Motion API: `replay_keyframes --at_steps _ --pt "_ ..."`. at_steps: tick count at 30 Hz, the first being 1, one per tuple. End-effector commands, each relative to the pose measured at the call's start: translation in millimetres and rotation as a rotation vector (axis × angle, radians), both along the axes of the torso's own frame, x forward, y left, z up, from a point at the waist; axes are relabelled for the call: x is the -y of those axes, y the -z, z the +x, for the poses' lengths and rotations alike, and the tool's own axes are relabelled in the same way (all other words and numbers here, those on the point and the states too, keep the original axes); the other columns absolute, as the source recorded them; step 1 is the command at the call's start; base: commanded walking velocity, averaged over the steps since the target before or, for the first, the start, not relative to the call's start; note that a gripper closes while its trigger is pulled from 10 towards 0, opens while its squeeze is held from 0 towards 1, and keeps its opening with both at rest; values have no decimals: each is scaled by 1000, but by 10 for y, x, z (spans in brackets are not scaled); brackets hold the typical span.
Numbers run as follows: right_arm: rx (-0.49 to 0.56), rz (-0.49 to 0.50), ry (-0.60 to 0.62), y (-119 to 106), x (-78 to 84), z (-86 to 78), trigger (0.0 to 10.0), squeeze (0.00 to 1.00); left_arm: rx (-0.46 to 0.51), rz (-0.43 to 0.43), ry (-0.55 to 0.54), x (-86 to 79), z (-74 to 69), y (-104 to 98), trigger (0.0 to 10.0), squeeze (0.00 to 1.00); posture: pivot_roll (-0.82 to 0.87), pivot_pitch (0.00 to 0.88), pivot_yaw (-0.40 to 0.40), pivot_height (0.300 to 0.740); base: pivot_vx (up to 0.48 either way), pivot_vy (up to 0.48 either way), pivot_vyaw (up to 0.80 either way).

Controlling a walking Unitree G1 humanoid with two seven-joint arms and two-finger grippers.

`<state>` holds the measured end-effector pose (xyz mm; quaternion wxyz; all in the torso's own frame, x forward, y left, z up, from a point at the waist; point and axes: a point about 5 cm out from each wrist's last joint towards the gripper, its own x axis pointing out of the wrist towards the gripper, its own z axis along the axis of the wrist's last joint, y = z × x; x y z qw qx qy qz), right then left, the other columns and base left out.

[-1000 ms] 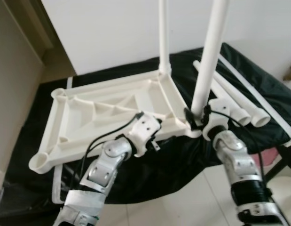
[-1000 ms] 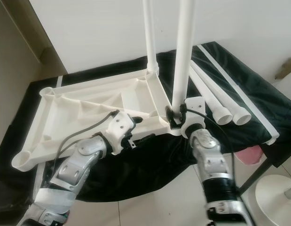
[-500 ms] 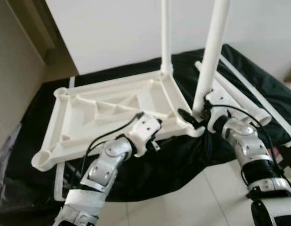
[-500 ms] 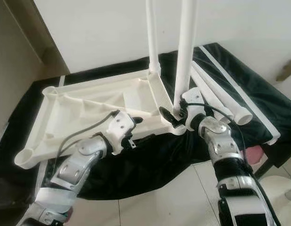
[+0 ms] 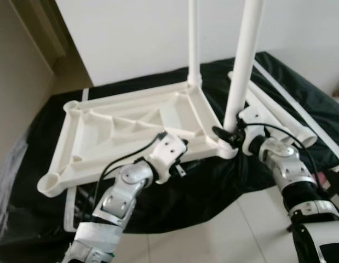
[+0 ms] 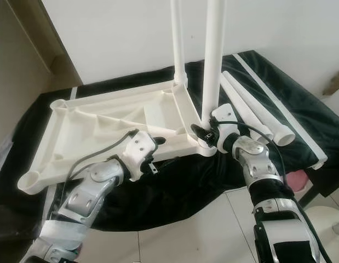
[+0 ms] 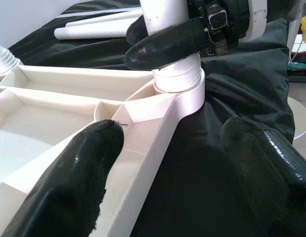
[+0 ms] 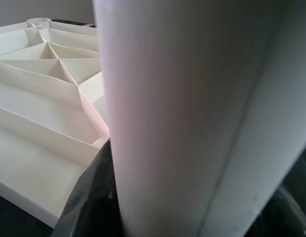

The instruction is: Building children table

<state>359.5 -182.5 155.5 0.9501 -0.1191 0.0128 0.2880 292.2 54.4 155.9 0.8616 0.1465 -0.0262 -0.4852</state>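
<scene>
- Since a second ago my right gripper turned sideways, fingers clamped on the near table leg.
- That leg stands upright in the upturned tabletop corner socket.
- My left gripper is spread open, straddling the tabletop's near rim.

Both upright legs run off the top edge — left tool's fingertips astride the tabletop's near rim.

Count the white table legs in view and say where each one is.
4. Two white plastic legs stand upright in the upturned tabletop's corner sockets, the nearer held by the right gripper; two lie loose on the black cloth.
</scene>
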Motion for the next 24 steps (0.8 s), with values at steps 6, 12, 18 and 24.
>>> replay_keyframes --at_steps 6,12,18,24 --pt "-131 -17 169 383 91 -75 10000 0 -6 60 -54 -90 19 84 10000 0 -20 0 116 740 0 0 0" --pt "-126 7 275 424 35 -103 10000 0 -25 100 -115 -202 71 145 10000 0 -9 0 123 740 0 0 0" --pt "-95 70 462 410 -47 -107 10000 0 -34 153 -195 -349 179 177 10000 0 4 0 127 740 0 0 0" --pt "-93 165 651 431 -119 -172 10000 0 -16 184 -220 -442 274 129 10000 0 5 0 141 740 0 0 0"
